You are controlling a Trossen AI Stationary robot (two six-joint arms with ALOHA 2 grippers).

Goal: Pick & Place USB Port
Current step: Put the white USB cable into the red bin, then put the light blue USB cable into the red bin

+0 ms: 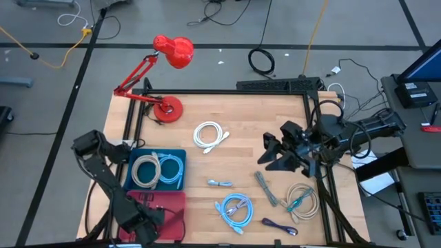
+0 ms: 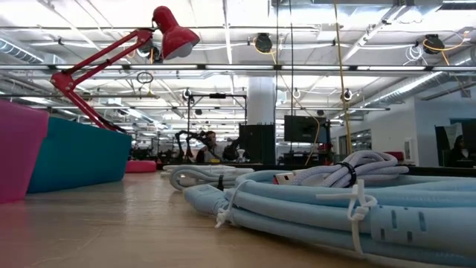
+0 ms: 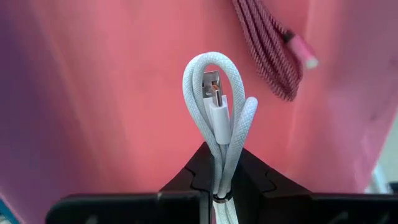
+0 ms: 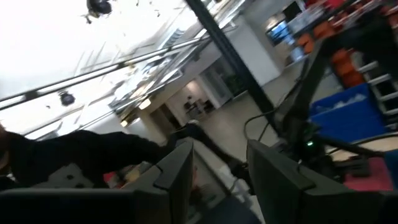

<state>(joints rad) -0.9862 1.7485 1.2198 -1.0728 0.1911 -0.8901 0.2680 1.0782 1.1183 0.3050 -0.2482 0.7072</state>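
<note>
Here my left gripper (image 3: pixel 219 186) clamps a looped white USB cable (image 3: pixel 217 106) over the red bin (image 1: pixel 172 213) at the table's (image 1: pixel 241 110) front-left corner; my right gripper (image 1: pixel 272 155) waits, jaws apart, near the right edge.

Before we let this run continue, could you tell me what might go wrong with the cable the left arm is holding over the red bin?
1. The left gripper pinches the white cable only at the base of its folded loop, so it may slip or unfold on release.
2. A pink braided cable already lies in the red bin; the two could tangle.
3. The bin sits at the table's front edge, so a release off to one side could miss it.
</note>
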